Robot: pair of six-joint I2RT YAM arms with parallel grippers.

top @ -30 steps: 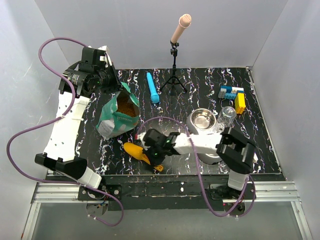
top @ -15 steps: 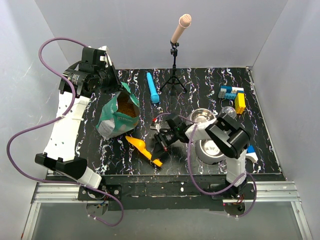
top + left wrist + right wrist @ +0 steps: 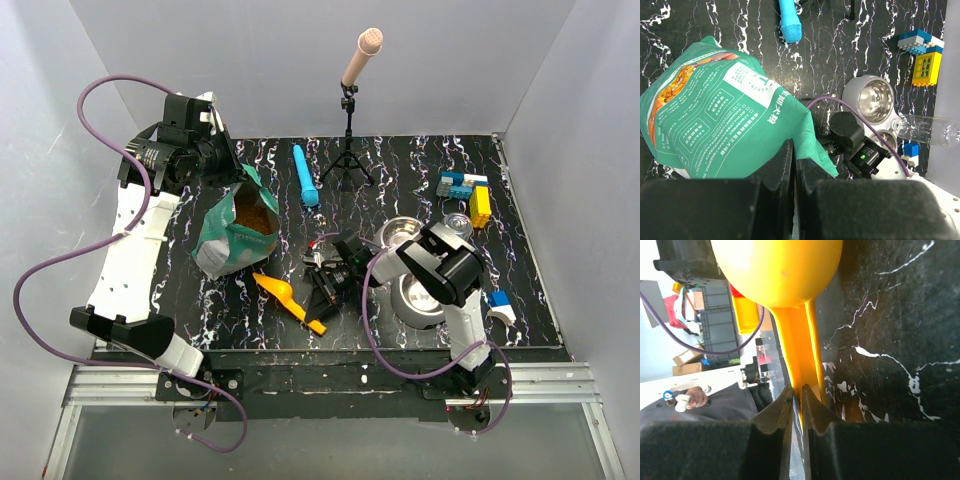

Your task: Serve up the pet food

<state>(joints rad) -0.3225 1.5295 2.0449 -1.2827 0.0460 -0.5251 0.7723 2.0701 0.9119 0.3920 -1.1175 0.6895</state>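
Lower centre of top view: yellow scoop (image 3: 283,294), handle pinched between closed right gripper (image 3: 798,394) fingers. Upper left of it: green food bag (image 3: 232,238), mouth gaping, kibble (image 3: 255,214) showing, top corner clamped tight in left gripper (image 3: 794,161). Right of centre: steel bowl (image 3: 404,238), empty. Likely next: lift scoop level, enter mouth shallow, dig gently, avoid dragging bag.

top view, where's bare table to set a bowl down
Bare table between the tripod and the toy blocks, and at the near-left corner in front of the food bag, left of the scoop. Crowded around the steel bowls and right tool.
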